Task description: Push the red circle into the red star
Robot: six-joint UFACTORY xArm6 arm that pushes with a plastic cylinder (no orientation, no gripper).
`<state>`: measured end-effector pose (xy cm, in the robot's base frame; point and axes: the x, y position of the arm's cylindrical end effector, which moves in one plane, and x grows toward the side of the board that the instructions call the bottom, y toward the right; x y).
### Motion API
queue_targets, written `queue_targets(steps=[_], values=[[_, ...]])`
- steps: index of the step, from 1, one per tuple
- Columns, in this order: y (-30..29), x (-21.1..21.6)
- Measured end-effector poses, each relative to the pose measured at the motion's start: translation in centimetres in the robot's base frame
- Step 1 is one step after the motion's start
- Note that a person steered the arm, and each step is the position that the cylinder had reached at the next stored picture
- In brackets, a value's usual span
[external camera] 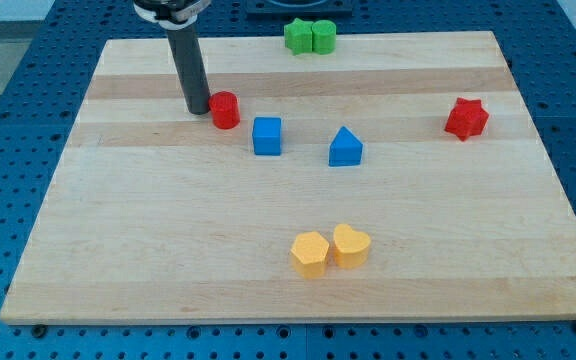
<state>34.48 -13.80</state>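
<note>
Beside the red circle (225,109), my tip (197,109) touches its left; red star (466,118) far right.

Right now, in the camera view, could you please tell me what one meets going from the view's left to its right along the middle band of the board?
My tip → red circle block → blue cube block → blue triangular block → red star block.

A: Surface? B: Wooden board (168,250). A: Items on it? B: red circle (225,110), red star (466,118), blue cube (266,136), blue triangle (345,148), two green blocks (310,37), yellow hexagon (310,253) touching yellow heart (351,245).
</note>
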Motion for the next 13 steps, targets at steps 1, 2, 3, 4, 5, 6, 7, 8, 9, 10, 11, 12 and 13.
queue_targets(steps=[1, 2, 3, 4, 5, 6, 7, 8, 9, 10, 11, 12, 13], values=[[1.2, 0.4], [5.1, 0.4], [8.6, 0.8], [7.0, 1.7], [7.1, 2.5], [9.4, 2.8], [13.0, 2.2], [16.4, 0.8], [19.6, 0.5], [21.0, 0.0], [21.4, -2.5], [23.6, -3.5], [24.0, -1.9]])
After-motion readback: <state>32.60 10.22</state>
